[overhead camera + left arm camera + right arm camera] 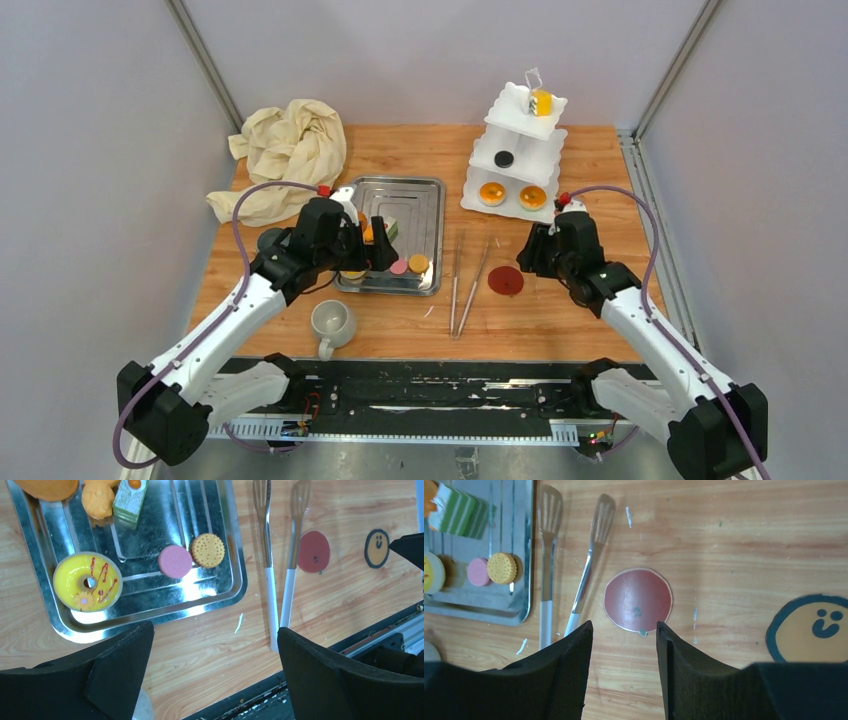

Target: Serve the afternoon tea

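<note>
3-tier stand (537, 150), top view only

White links (215, 340), black joints (160, 405), 2 purple cables (236, 225), red wrist caps (323, 189); left gripper (214, 632), right gripper (624, 627): broad black fingers (115, 670).

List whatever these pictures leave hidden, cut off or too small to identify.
Top view: the left arm covers the steel tray's near-left end; cakes beneath are hidden.
Top view: a dark round object under that arm is mostly covered.
Top view: the yellow piece on the stand's top tier is too small to name.
Left wrist: the orange cake is cut by the top edge.
</note>
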You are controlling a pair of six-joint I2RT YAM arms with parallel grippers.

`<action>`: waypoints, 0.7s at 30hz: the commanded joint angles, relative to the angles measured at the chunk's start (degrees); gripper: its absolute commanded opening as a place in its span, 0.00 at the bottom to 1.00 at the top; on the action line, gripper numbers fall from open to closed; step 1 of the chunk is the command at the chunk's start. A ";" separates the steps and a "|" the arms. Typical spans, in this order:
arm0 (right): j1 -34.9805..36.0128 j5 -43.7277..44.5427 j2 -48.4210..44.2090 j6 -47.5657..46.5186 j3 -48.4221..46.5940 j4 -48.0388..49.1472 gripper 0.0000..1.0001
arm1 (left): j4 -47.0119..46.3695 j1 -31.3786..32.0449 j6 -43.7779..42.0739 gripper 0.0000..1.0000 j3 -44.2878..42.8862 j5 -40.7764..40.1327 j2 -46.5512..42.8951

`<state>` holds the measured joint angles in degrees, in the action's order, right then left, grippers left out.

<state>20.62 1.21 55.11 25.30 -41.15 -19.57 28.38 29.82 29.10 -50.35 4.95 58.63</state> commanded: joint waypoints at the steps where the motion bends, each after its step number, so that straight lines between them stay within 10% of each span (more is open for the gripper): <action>1: 5.57 0.34 1.12 3.81 2.23 2.17 0.49 | -0.08 0.23 -0.29 0.98 2.32 -0.70 -2.26; 21: 24.59 20.50 27.23 30.73 -11.78 -11.53 0.52 | 8.36 0.23 1.53 0.98 4.71 -12.51 -8.73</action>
<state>43.88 17.06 79.37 48.75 -50.65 -25.02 35.92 29.82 30.28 -45.19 -5.37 50.85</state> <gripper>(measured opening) 0.512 0.982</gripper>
